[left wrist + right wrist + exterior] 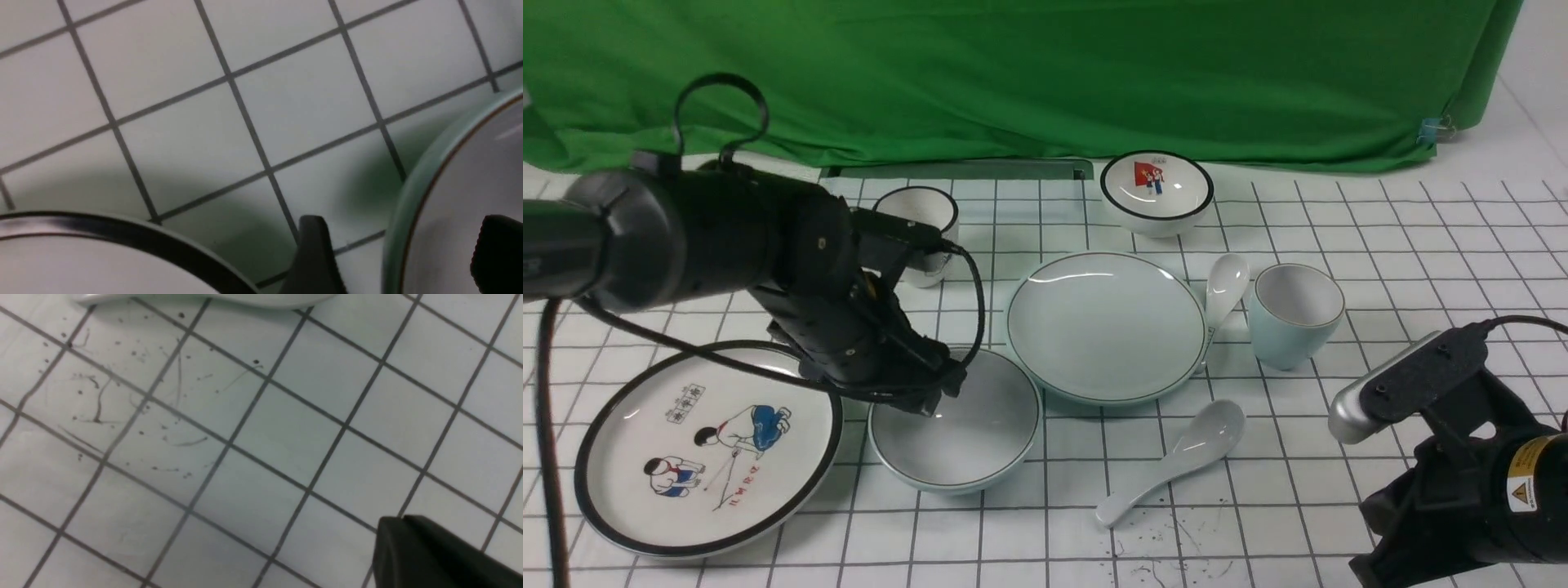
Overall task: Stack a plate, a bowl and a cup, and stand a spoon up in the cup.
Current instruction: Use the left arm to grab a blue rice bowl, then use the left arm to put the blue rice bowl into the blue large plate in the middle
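Front view: my left gripper (934, 398) sits low at the bowl (972, 437), on its rim edge toward the cartoon plate (707, 457). The jaws look spread from here, nothing held. The bowl stands on the gridded table (1339, 506), not stacked. The plate (1107, 327) lies just past the bowl from those jaws, to their right and farther out, and is bare. The cup (1294, 314) stands upright well beyond the plate, on that same side. A second spoon (1227, 290) lies between plate and cup. The spoon (1176, 457) lies flat on the table right of the bowl, between my left jaws and the right arm (1462, 482). A black-rimmed cup (923, 216) stands behind the left wrist, and a picture bowl (1157, 192) is far back by the green cloth (1045, 73). Left wrist view: the jaws are wide with the bowl rim between them. One finger (314, 257) is outside the rim and the other over the bowl's inside, with gaps on both sides, so no grip. The cartoon plate's black rim is near the outer finger. Right wrist view: both dark fingers of the right gripper (429, 555) show, shut together. It is over bare grid, with the spoon's edge well ahead of it and dark specks (98, 408) on the sheet between.
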Controlling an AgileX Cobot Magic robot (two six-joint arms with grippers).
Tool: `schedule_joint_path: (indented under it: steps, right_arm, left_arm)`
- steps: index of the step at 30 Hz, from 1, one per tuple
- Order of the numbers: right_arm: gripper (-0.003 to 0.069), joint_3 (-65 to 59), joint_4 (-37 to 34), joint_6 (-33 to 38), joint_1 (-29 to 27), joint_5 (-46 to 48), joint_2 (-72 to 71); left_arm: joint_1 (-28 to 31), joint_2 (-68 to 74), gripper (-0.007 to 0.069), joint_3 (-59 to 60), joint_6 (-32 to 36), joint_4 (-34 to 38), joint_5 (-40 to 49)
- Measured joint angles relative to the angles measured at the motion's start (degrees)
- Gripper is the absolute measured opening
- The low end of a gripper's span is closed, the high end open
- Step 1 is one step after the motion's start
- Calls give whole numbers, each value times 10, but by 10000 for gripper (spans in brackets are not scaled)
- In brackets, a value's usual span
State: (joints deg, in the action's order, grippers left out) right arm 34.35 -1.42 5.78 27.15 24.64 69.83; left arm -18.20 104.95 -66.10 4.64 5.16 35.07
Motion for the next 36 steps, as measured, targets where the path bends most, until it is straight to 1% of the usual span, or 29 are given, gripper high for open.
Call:
schedule_joint_path:
  steps: [3, 5, 6, 9, 11, 12, 14, 15, 16, 18, 19, 20, 22, 24, 27, 36]
  right_arm:
    - [49, 0, 0, 0, 0, -1, 0]
    - [50, 0, 0, 0, 0, -2, 0]
    - [50, 0, 0, 0, 0, -2, 0]
    - [55, 0, 0, 0, 0, -3, 0]
    - [58, 0, 0, 0, 0, -5, 0]
    - [61, 0, 0, -1, 0, -14, 0]
    - [64, 0, 0, -2, 0, -29, 0]
    - [64, 0, 0, -3, 0, -32, 0]
    - [68, 0, 0, -16, 0, -40, 0]
    - [71, 0, 0, -37, 0, -45, 0]
    - [71, 0, 0, -39, 0, -45, 0]
    - [71, 0, 0, -53, 0, -46, 0]
    - [71, 0, 0, -62, 0, -47, 1]
    - [71, 0, 0, -65, 0, -47, 1]
    - [71, 0, 0, -67, 0, -47, 1]
    - [81, 0, 0, -71, 1, -47, 1]
  left_arm:
    - [0, 12, 186, -1, -1, 1, 1]
    - [0, 5, 78, -9, 7, 8, 2]
    - [0, -1, 46, -13, 16, 12, 10]
    - [-2, -16, -1, -36, 48, 24, 49]
    - [-2, -25, -7, -51, 60, 26, 68]
    - [-1, -31, -7, -76, 72, 45, 80]
    - [0, -37, -7, -116, 95, 95, 64]
    - [0, -37, -7, -120, 95, 101, 61]
    - [-1, -34, -7, -151, 123, 148, 36]
    - [-1, -14, -7, -185, 157, 216, 14]
    - [-1, -14, -7, -188, 159, 220, 12]
    - [-1, 12, -7, -207, 171, 243, 2]
    - [-1, 40, -7, -222, 178, 252, -8]
    - [-1, 99, -7, -245, 182, 267, -17]
    - [-2, 151, -7, -264, 182, 276, -9]
    - [-12, 178, -6, -273, 183, 279, -15]
